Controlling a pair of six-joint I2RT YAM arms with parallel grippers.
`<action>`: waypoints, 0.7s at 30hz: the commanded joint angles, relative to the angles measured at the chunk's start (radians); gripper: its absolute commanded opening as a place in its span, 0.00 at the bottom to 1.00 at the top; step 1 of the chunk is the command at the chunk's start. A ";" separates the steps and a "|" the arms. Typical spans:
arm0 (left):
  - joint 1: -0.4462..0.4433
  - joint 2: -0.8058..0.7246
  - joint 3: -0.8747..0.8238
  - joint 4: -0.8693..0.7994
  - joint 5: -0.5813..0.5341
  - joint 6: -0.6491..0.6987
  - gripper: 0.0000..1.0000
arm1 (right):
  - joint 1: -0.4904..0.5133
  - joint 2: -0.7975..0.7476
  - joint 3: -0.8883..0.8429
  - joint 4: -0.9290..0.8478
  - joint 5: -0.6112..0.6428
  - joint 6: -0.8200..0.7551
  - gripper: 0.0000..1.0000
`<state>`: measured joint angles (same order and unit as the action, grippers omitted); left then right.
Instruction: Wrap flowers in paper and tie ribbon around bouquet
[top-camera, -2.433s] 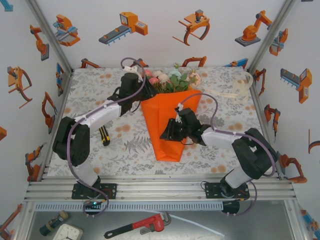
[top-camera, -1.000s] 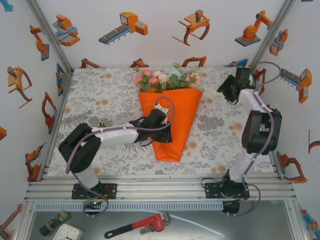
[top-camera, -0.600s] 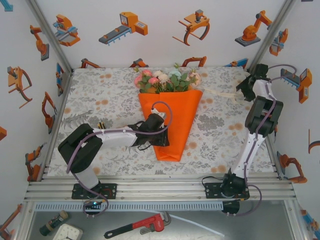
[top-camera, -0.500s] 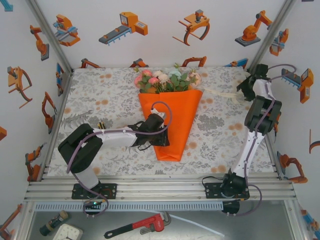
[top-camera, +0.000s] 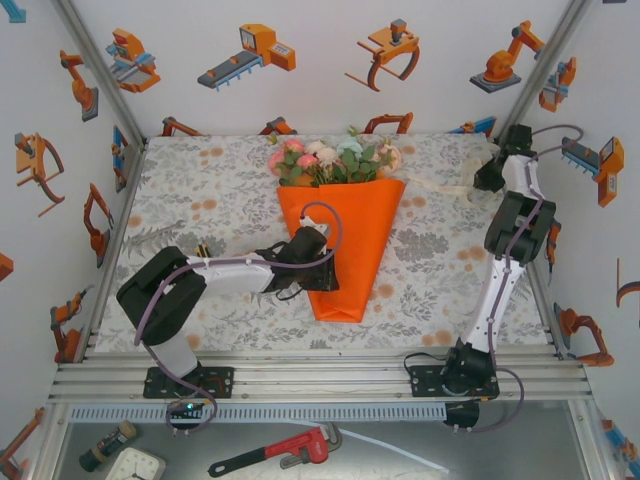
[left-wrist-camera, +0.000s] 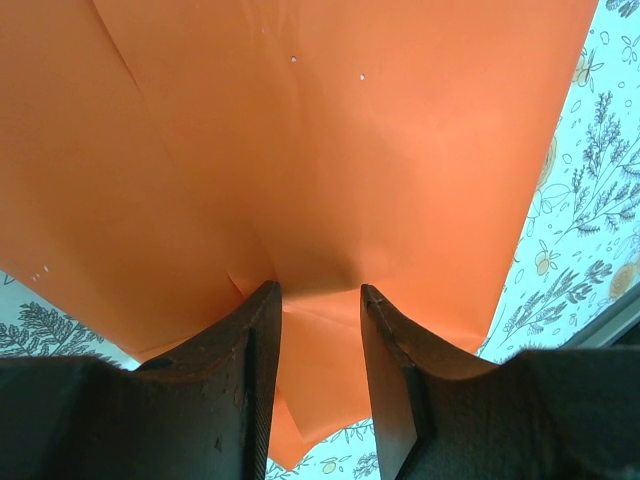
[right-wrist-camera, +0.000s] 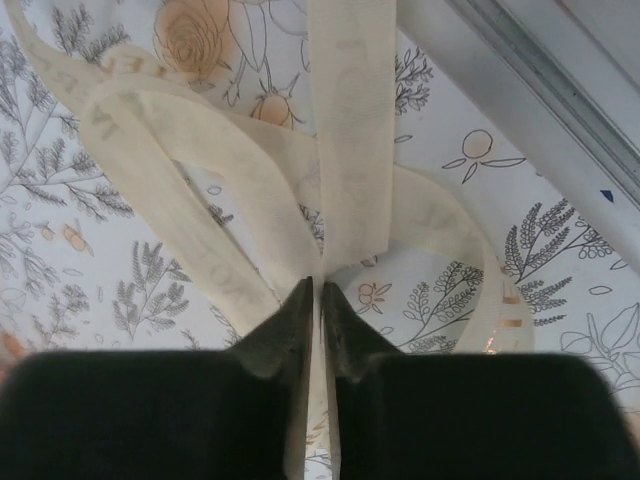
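The bouquet lies on the tablecloth with its flowers (top-camera: 330, 160) toward the back, pink, white and green, wrapped in a cone of orange paper (top-camera: 358, 225). My left gripper (top-camera: 318, 270) is over the cone's left side. In the left wrist view its fingers (left-wrist-camera: 315, 290) are part open around a puckered fold of the paper (left-wrist-camera: 330, 150). The cream ribbon (top-camera: 445, 188) lies in loops at the back right. My right gripper (top-camera: 487, 177) is there, shut on a strand of ribbon (right-wrist-camera: 350, 120) that runs between its closed tips (right-wrist-camera: 317, 285).
A black-and-yellow tool (top-camera: 203, 252) lies beside the left arm. The aluminium frame post (top-camera: 525, 85) and table-edge rail (right-wrist-camera: 540, 90) stand close to the right gripper. A red pipe wrench (top-camera: 290, 450) rests on the shelf below the table.
The right arm has swung out to the back right corner and its jaws have closed on the ribbon. The left gripper has come down and forward onto the paper cone.
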<state>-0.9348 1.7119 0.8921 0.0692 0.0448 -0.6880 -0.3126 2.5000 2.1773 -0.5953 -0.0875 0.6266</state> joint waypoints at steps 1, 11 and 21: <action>0.008 0.017 -0.007 -0.003 -0.019 -0.010 0.39 | 0.007 -0.098 -0.020 -0.003 -0.017 0.007 0.00; 0.013 -0.033 -0.034 0.028 -0.033 0.002 0.39 | 0.108 -0.480 0.087 -0.052 0.027 -0.030 0.00; 0.012 -0.054 -0.045 0.096 -0.047 0.027 0.39 | 0.438 -0.812 0.110 -0.040 0.063 -0.047 0.00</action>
<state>-0.9276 1.6821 0.8566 0.1322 0.0170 -0.6830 0.0555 1.6955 2.2944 -0.6052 -0.0566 0.6003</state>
